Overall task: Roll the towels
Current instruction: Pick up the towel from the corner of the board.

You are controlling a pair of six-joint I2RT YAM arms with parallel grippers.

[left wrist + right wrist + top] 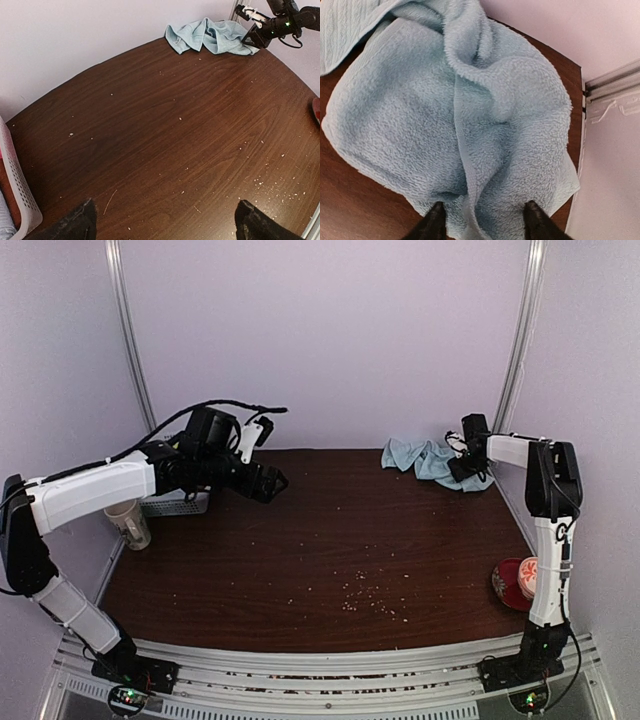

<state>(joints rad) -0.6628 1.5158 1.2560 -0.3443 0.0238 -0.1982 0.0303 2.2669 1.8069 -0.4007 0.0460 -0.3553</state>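
Note:
A pale light-blue towel (425, 458) lies crumpled at the table's back right corner; it also shows in the left wrist view (210, 36). I cannot tell whether it is one cloth or two. My right gripper (467, 472) presses down on the towel's right end. In the right wrist view the towel (470, 110) fills the frame, and my right gripper (485, 222) stands partly open, its tips sunk in the pile on either side of a raised fold. My left gripper (275, 483) hovers wide open over the table's back left. Nothing lies between its fingers (80, 222).
A white basket (175, 503) and a beige cup (130, 523) sit at the left edge. A red and pink object (515, 583) rests by the right arm's base. Crumbs (365, 595) dot the dark wooden table (330, 540). Walls close off the back and both sides.

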